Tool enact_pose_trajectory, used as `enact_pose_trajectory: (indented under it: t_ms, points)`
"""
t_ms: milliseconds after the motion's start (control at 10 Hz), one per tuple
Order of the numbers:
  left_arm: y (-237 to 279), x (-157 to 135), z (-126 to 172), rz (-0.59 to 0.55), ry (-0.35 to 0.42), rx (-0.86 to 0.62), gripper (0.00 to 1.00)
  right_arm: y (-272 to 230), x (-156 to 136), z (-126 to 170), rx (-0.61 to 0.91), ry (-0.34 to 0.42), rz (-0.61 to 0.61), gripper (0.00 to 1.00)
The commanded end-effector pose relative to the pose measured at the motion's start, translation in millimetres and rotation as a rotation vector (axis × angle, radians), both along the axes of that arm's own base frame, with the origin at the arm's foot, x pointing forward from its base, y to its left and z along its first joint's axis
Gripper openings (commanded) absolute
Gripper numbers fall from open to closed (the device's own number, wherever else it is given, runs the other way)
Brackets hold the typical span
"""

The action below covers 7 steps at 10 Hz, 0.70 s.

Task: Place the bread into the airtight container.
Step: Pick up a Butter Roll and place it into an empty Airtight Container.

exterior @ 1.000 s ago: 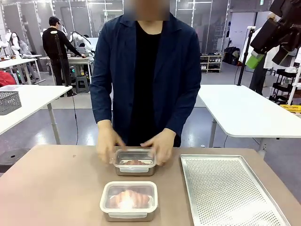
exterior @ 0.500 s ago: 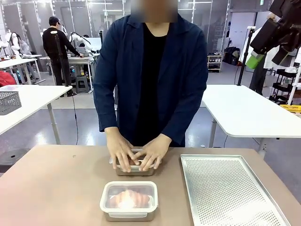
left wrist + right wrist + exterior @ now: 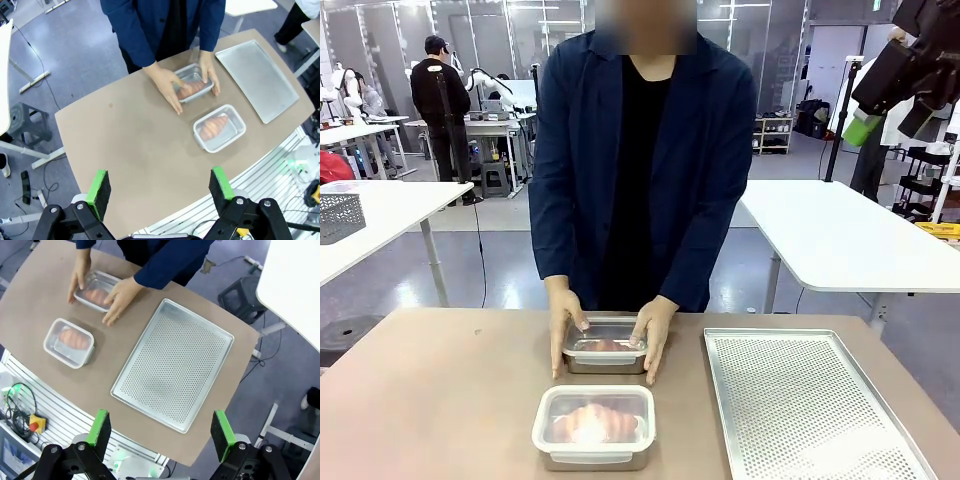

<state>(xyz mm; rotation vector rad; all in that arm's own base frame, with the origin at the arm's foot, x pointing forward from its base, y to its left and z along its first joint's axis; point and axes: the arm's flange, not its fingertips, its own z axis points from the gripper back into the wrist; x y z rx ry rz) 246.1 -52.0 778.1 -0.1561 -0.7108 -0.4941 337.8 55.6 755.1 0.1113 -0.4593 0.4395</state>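
Observation:
Two airtight containers stand on the brown table, each with bread inside under a clear lid. The near container (image 3: 593, 425) (image 3: 219, 127) (image 3: 70, 341) holds a croissant-like bread (image 3: 592, 422) and stands untouched. A person's two hands (image 3: 563, 330) clasp the sides of the far container (image 3: 605, 352) (image 3: 192, 85) (image 3: 95, 292), whose bread shows reddish through the lid. My left gripper (image 3: 159, 187) hangs open high above the table's near side, nothing between its green pads. High over the tray, my right gripper (image 3: 160, 432) is also open and holds nothing.
A perforated metal tray (image 3: 810, 410) (image 3: 257, 77) (image 3: 175, 362) lies bare to the right of the containers. The person stands at the table's far edge. White tables (image 3: 840, 235) stand behind, and bare brown tabletop (image 3: 430, 400) stretches to the left.
The person's hands went from the container's sides to pressing on its lid, then back to clasping both sides. Neither gripper has moved.

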Motion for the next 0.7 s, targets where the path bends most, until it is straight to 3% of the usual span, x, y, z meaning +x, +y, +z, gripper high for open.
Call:
enact_pose_trajectory:
  t_ms: [0, 600]
  points:
    - [0.4, -0.7, 0.3, -0.015, 0.000, 0.001, 1.00, -1.6, 1.8, 1.6, -0.004, -0.008, -0.006, 1.00]
    - [0.4, -0.7, 0.3, -0.015, 0.000, 0.001, 1.00, -1.6, 1.8, 1.6, -0.004, -0.008, -0.006, 1.00]
